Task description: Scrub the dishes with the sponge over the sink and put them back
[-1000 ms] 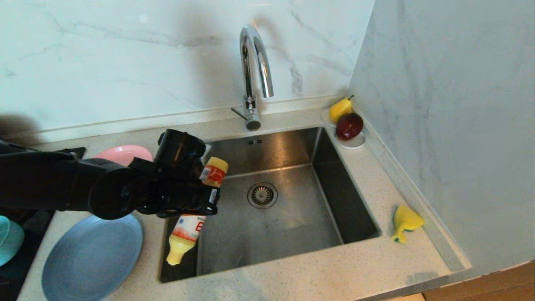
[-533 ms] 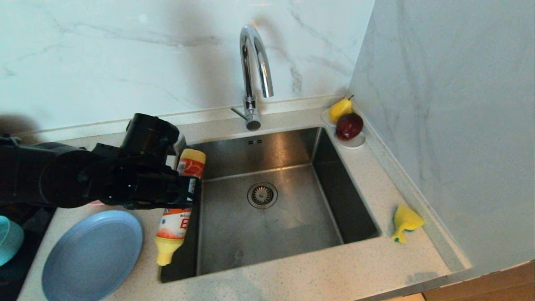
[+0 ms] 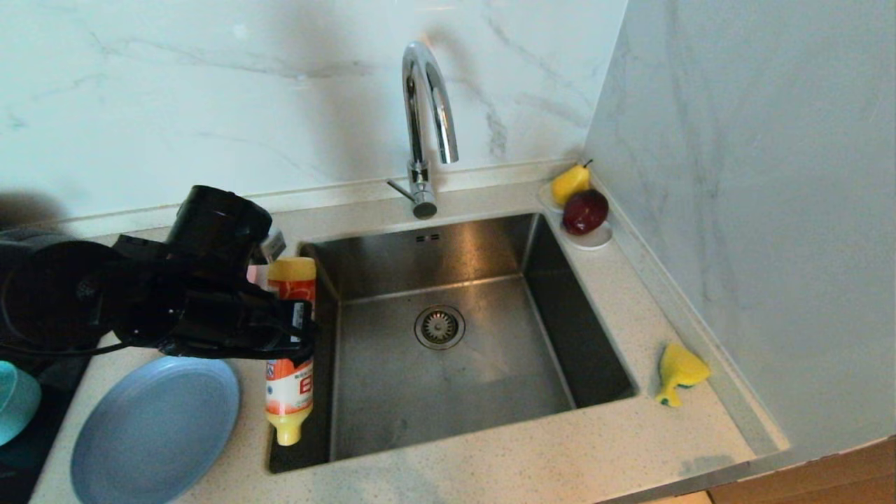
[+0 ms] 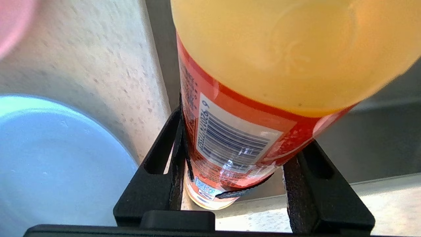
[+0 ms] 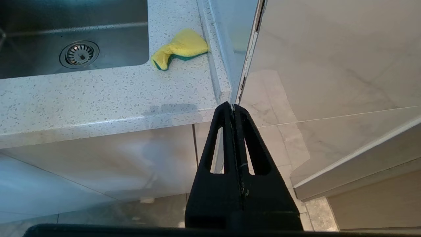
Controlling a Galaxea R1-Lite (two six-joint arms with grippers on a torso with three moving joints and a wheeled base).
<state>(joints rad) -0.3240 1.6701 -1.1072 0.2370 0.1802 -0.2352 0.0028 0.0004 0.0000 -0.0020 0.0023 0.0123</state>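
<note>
My left gripper [image 3: 288, 327] [image 4: 238, 148] is shut on an orange bottle [image 3: 290, 364] [image 4: 236, 131], held cap down over the left rim of the sink [image 3: 490, 381]. The light-blue plate [image 3: 154, 427] [image 4: 49, 158] lies on the counter just left of the bottle. My arm hides most of the pink plate [image 4: 11, 23]. The teal bowl [image 3: 12, 402] shows at the far left edge. The yellow sponge [image 3: 677, 371] [image 5: 181, 47] lies crumpled on the counter right of the sink. My right gripper [image 5: 233, 107] hangs shut and empty below the counter's front right corner.
A curved chrome tap [image 3: 427, 119] rises behind the sink, with the drain [image 3: 439, 326] under it. A white saucer [image 3: 595, 239] with a pear and a red fruit sits at the back right corner. A wall [image 3: 735, 210] closes off the right side.
My left arm has carried the bottle leftward from over the basin to its left rim. The bottle has swung from tilted to nearly vertical, cap down. The right arm is still.
</note>
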